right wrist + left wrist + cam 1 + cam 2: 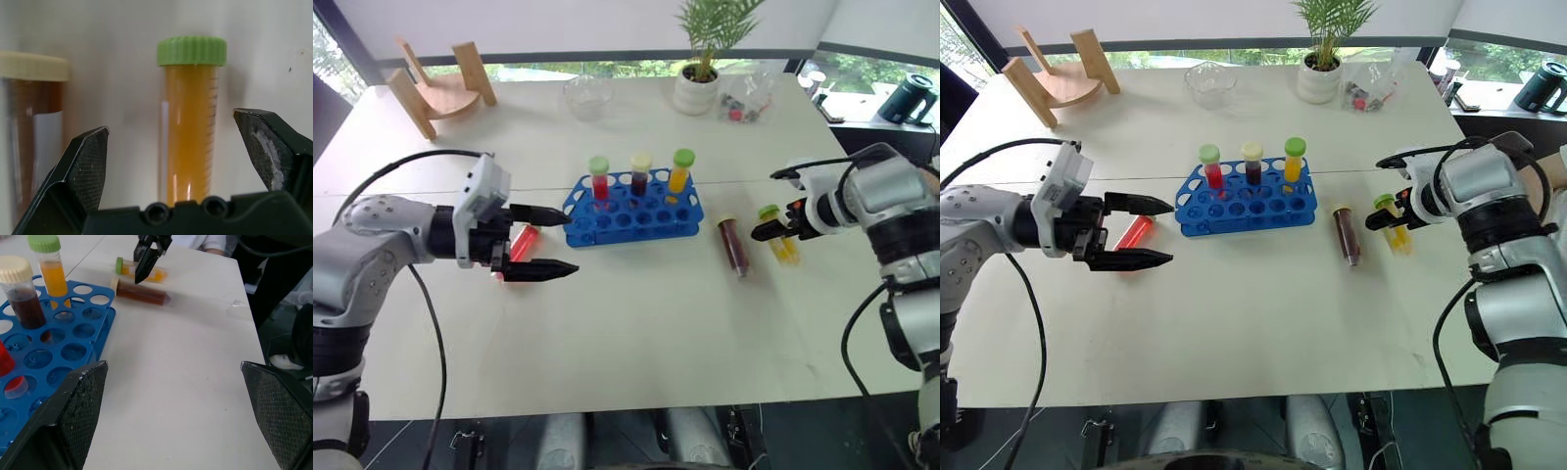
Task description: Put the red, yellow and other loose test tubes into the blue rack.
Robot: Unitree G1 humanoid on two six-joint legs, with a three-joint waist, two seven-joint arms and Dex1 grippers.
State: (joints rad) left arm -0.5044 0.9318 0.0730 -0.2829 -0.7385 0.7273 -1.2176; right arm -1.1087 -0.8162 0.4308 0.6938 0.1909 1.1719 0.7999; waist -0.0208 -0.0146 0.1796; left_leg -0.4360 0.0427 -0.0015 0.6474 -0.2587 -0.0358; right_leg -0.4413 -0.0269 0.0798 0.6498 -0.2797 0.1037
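Blue rack (pixel 631 208) stands mid-bench holding 3 upright tubes. Right tool (pixel 188 161), fingers spread, straddles the lying yellow tube (pixel 191 132), positioned to grasp it. Left tool (pixel 544 243), also spread and empty, hangs over the red tube (pixel 521 239).

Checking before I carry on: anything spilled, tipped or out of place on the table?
No spill or damage shows. Three tubes lie loose on the table: a red one left of the blue rack, a brown one and a yellow one to its right. Three capped tubes stand upright in the rack.
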